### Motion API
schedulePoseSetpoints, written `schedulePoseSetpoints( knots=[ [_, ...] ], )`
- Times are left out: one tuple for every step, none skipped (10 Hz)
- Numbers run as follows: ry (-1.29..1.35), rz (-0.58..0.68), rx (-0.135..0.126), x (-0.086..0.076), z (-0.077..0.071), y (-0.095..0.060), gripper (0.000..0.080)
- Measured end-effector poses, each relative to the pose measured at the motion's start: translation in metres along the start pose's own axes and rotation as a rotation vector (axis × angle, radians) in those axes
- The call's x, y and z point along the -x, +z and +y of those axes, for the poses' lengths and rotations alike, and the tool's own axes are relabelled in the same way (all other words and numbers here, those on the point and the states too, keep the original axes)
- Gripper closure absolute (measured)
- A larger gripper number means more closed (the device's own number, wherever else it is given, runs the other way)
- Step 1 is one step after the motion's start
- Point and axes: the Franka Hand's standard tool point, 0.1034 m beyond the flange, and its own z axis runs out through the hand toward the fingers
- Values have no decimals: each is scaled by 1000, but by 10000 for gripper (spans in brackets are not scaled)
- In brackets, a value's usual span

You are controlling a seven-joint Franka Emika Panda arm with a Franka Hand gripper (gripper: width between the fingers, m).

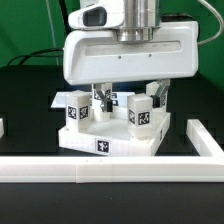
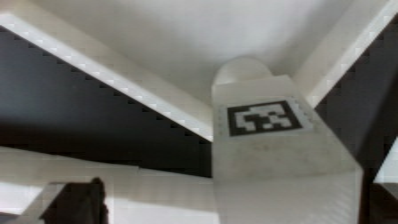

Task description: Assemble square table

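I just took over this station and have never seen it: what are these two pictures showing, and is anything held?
The big white body in the exterior view is a robot arm's wrist; its gripper hangs open over the work. Under it lies the square table top, a white slab with a tag on its edge, on a black surface. Small tagged legs stand on it. A white rail borders the surface. The other picture comes from a camera on the wrist, looking down close at one tagged leg and the top's rim. Nothing looks gripped.
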Motion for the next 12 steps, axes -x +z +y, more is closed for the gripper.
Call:
schedulePoseSetpoints(
  knots=[
    [14, 0, 0, 0, 1, 0, 160],
    [14, 0, 1, 0, 1, 0, 160],
    [14, 0, 1, 0, 1, 0, 319],
    [15, 0, 1, 0, 1, 0, 509],
    [33, 0, 1, 0, 2, 0, 509],
    [34, 0, 1, 0, 2, 0, 511],
    [71, 0, 1, 0, 2, 0, 511],
    [169, 0, 0, 0, 1, 0, 510],
    [232, 0, 0, 0, 1, 0, 510],
    [274, 0, 0, 0, 1, 0, 510],
    [378, 3, -1, 1, 1, 0, 510],
    [492, 10, 0, 3, -2, 2, 509]
  ],
)
